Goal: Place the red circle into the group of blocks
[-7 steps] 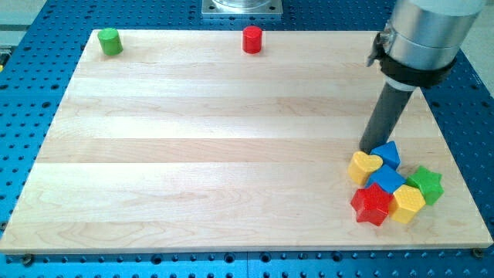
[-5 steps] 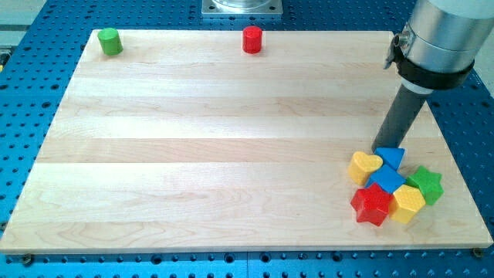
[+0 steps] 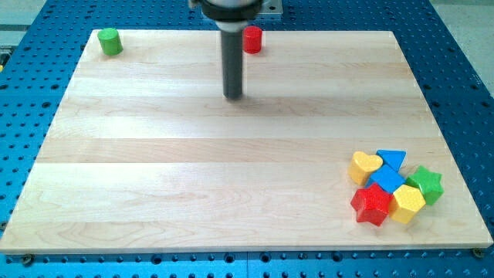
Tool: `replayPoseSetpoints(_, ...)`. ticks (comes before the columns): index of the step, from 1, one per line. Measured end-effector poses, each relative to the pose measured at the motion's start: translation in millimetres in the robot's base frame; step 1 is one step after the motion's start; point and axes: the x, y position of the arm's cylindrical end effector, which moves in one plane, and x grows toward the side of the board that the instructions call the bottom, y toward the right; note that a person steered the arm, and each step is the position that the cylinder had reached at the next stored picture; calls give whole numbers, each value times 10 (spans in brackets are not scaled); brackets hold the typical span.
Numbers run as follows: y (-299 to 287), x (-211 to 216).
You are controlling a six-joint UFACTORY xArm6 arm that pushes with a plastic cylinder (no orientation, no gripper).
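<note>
Workspace: pale wooden board (image 3: pixel 193 177) of glued planks with visible grain, lying on a blue perforated metal table (image 3: pixel 471 93) with a regular grid of holes; grey metal mounting plate (image 3: pixel 272 6) just past the board's top edge, partly hidden behind the arm. Dark straight rod descending from the view's top, my tip (image 3: pixel 233 97) resting on bare wood in the upper middle of the board. No jaws on this arm, only the plain rod; nothing held, nothing touched by the tip. Red circle block, a short cylinder (image 3: pixel 252 38), standing upright near the board's top edge, just to the view's right of the rod's shaft and above the tip; apart from the tip. Green cylinder block (image 3: pixel 110 41) upright at the board's top-left corner, well apart from everything else. Group of blocks clustered near the board's bottom-right corner, well apart from the tip and from the red circle: yellow heart block (image 3: pixel 363 166) at the cluster's left, blue triangle block (image 3: pixel 393 159) at its top, blue cube block (image 3: pixel 386 181) in the middle, green star block (image 3: pixel 425 184) at the right, red star block (image 3: pixel 370 204) at the bottom left, yellow hexagon block (image 3: pixel 407 203) at the bottom right. Neighbouring blocks in the cluster touching or nearly so.
</note>
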Motion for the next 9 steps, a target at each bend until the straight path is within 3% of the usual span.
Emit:
replayPoseSetpoints(1, -372, -756)
replayPoseSetpoints(2, -382, -1383)
replayPoseSetpoints(4, -27, -1281)
replayPoseSetpoints(6, 981, -786)
replayPoseSetpoints(7, 720, -1238)
replayPoseSetpoints(8, 1128, -1306)
replayPoseSetpoints(9, 1821, -979)
